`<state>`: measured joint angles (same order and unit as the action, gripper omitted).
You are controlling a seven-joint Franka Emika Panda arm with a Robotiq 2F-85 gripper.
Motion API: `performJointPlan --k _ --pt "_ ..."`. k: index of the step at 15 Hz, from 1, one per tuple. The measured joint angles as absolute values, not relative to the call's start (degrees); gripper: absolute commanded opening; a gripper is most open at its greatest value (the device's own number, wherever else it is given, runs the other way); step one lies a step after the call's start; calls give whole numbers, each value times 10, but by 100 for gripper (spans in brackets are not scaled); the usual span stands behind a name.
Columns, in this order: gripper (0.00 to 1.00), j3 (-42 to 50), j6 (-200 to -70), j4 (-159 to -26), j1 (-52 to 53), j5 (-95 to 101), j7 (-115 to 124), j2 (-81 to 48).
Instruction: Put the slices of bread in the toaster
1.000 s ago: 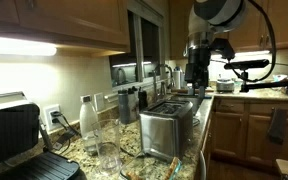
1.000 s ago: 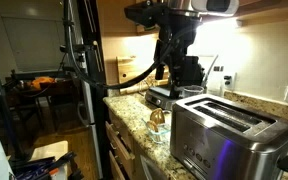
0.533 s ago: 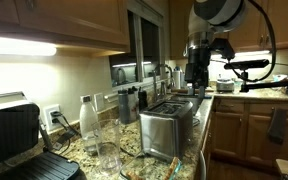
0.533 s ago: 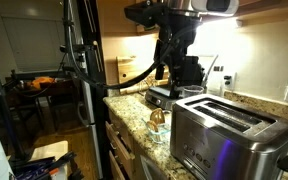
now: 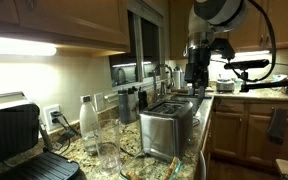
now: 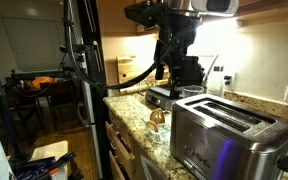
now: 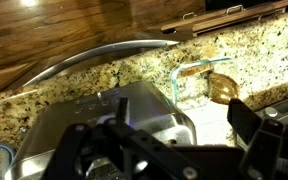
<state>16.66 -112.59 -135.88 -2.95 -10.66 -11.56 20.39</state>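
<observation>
Your black pincer point(image 5: 194, 76), jaws apart, hovers at the granite counter's point(image 7: 24, 115) far end; boxy brushed-steel toaster point(image 5: 167, 128) waits; nearby bread, likely soft, so pinch crusts lightly

Toaster point(image 5: 169, 128): brushed silver steel, dark trim; blue-violet glint on near face in an exterior view. Countertop point(image 7: 84, 85): granite, tan w/ brown + black speckle. Cabinets point(image 5: 69, 25): warm mid-brown wood, grain streaky. Grill point(image 5: 9, 135), near left: black, silver edge up top. Bottle point(image 5: 88, 125): clear, grey cap. Gripper point(image 5: 195, 78): black. Arm point(image 5: 219, 12): white-grey.
</observation>
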Motion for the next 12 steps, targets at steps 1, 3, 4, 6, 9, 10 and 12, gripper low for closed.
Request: performJointPlan --k 1,3,4,6,9,10,12 --pt "100 165 -1126 -1359 -31 -107 -116 204" --pt "100 159 -1126 -1359 -33 -107 -116 203" --pt "100 155 -1126 -1360 -33 -107 -116 202" --pt "100 143 -1126 -1362 -32 -114 -116 198" --pt "100 114 -1135 -1363 -31 -124 -107 180" --pt "100 102 -1144 -1363 -29 -125 -101 172" --pt "100 76 -1167 -1363 -24 -129 -94 152"
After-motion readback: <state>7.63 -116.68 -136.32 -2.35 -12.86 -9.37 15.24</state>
